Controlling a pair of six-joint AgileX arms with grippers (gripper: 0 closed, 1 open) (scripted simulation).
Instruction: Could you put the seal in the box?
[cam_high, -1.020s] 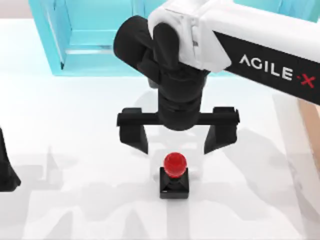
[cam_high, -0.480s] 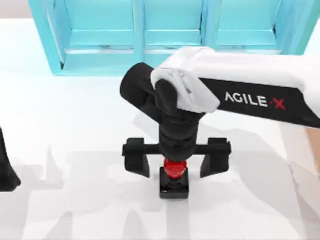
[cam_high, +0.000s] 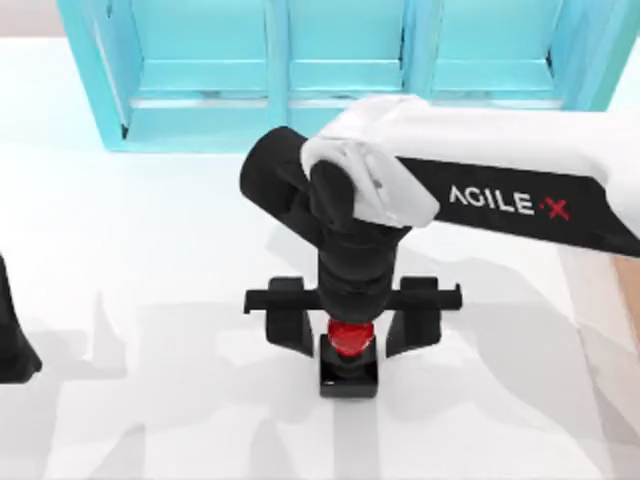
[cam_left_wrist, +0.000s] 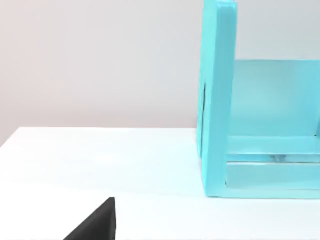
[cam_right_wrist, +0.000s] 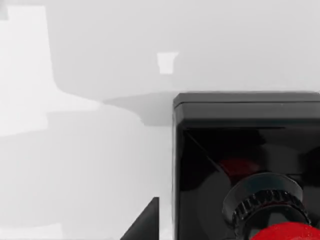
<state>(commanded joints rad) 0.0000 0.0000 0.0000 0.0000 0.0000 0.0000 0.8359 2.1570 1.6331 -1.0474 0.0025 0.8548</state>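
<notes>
In the top view the right gripper (cam_high: 352, 322) sits low in the middle of the frame, straight over the seal (cam_high: 349, 352), its two fingers (cam_high: 290, 322) on either side of the red knob with a gap still visible on each side — open, not clamped. The seal stands upright on the white table (cam_high: 150, 260), its black base below centre. The right wrist view shows that base (cam_right_wrist: 245, 145) close up, lower right, with the red knob at the bottom edge. A tan strip at the right edge is the box (cam_high: 622, 260). The cyan shelf (cam_high: 340, 70) fills the top. The left arm (cam_high: 12, 340) rests at the left edge — I cannot tell its gripper's state.
</notes>
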